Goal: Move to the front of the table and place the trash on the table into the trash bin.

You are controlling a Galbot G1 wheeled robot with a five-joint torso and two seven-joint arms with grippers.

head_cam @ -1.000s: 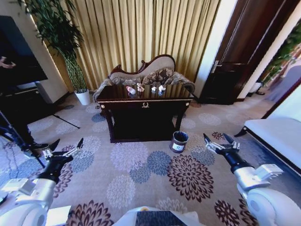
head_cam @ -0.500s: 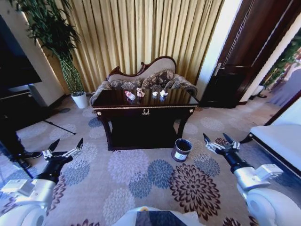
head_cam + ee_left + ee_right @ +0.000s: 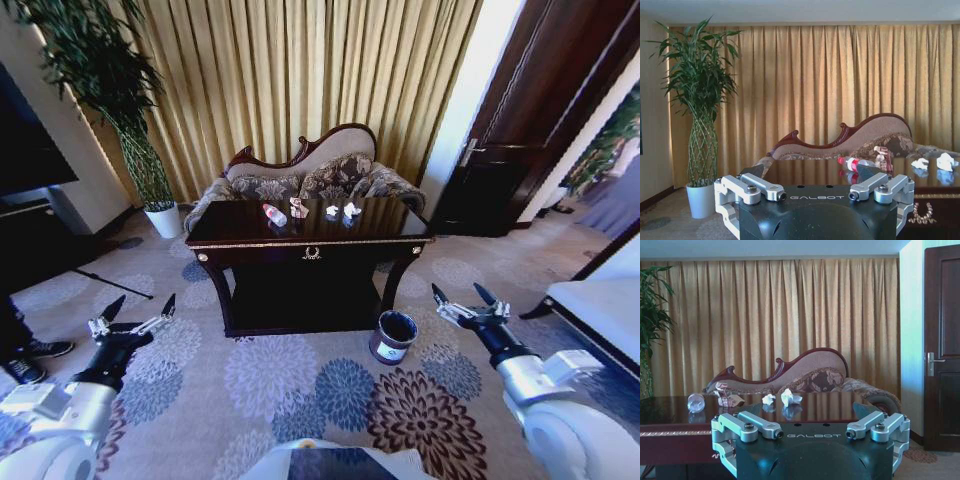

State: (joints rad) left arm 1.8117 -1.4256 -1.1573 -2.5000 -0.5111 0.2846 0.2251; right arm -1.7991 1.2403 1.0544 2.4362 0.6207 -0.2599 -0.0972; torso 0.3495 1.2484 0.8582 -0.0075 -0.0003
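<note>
The trash bin (image 3: pixel 393 337) stands on the patterned carpet (image 3: pixel 300 380) just in front of the table (image 3: pixel 310 245), near its front right leg. Its dark mouth faces up, and whether anything lies inside cannot be told. The white label on its side faces the robot.

On the glossy tabletop lie the four pieces of trash: the clear bottle (image 3: pixel 274 214) with its red cap lies on its side toward the left, the pinkish wrapper wad (image 3: pixel 298 208) sits just beside it, and the white paper wad (image 3: pixel 350 210) rests farther right, with a smaller white scrap (image 3: pixel 332 211) close by. Behind the table stands the sofa (image 3: pixel 310 175) against gold curtains (image 3: pixel 300 70), with a potted plant (image 3: pixel 140 150) to the left.

The left gripper (image 3: pixel 133 314) hovers high over the carpet at the left, fingers spread wide and holding nothing. The right gripper (image 3: pixel 464 298) hangs over the carpet at the right, beyond the bin, likewise wide apart and empty.

The head view alone takes in the bin and the lower shelf. The left wrist view looks level across the tabletop, showing the bottle's red cap and label side-on, plus the white pot (image 3: pixel 700 200). The right wrist view shows a dark door (image 3: pixel 942 345) beside the curtains.
</note>
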